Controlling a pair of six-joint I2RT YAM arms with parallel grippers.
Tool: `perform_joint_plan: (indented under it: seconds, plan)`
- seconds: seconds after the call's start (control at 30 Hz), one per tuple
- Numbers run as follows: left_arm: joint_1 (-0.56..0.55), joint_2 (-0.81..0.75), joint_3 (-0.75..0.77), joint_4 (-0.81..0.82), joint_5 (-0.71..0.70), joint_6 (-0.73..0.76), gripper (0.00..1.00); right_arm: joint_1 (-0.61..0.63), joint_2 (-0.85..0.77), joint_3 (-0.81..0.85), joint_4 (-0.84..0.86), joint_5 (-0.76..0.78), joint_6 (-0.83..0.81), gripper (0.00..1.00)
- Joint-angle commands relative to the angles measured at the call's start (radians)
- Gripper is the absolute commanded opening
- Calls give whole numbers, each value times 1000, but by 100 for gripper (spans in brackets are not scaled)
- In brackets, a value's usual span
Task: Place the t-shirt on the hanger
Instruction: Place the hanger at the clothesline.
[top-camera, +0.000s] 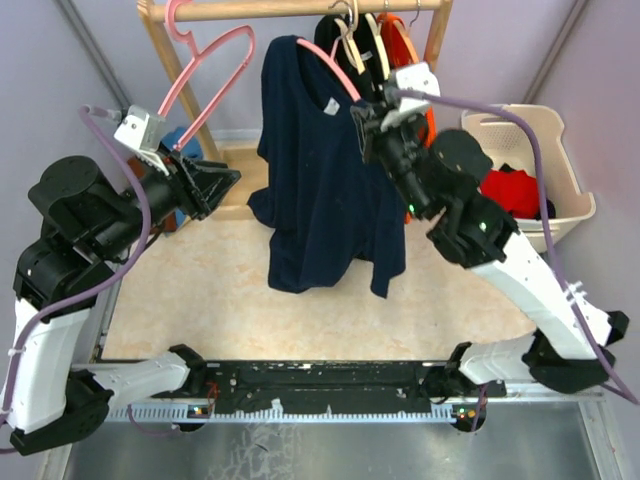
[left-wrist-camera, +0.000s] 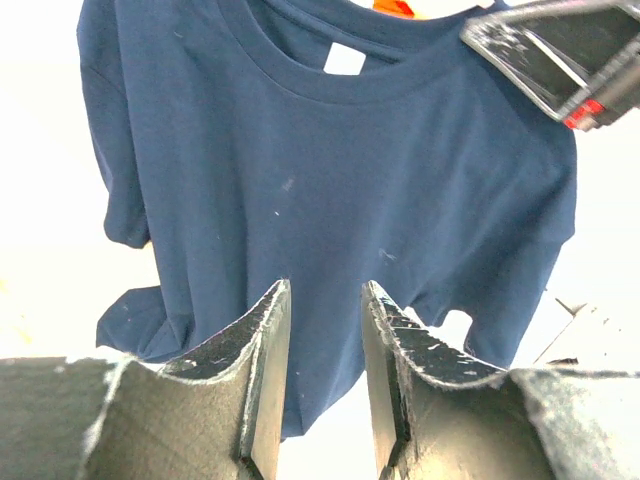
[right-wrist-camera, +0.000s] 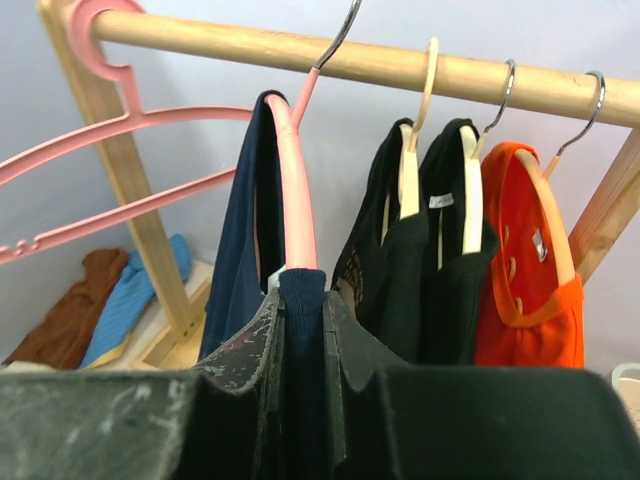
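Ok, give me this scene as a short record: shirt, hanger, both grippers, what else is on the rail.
t-shirt: navy, hanging on the hanger
hanger: pink, silver hook over the wooden rail
right gripper: shut on the t-shirt's shoulder at the hanger's end
left gripper: open, empty, facing the t-shirt's front
also on rail: empty pink hanger, black shirts, orange shirt

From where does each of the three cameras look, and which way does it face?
Top external: above and behind the bases, looking down; both arms, the t-shirt on the hanger.
Left wrist: on the left arm, facing the t-shirt's front; left gripper open below.
Right wrist: on the right arm, looking up toward the wooden rail; right gripper shut on the t-shirt's shoulder.
Shared: all three show the t-shirt.
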Motion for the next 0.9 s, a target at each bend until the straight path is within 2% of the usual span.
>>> perform_joint_plan:
  seconds: [0.0,0.4,0.63,0.87]
  plan:
    - [3,-20,-8,28,-2,-13,40,-94,116,219,-58,-107,114,0]
    - [3,-26,-15,25,-6,-6,40,-146,414,581,-177,-102,90,0]
    - [3,-19,-21,28,0,-6,39,-211,520,674,-208,-104,104,0]
    - [3,-13,-29,34,4,-7,39,-265,536,649,-211,-145,143,0]
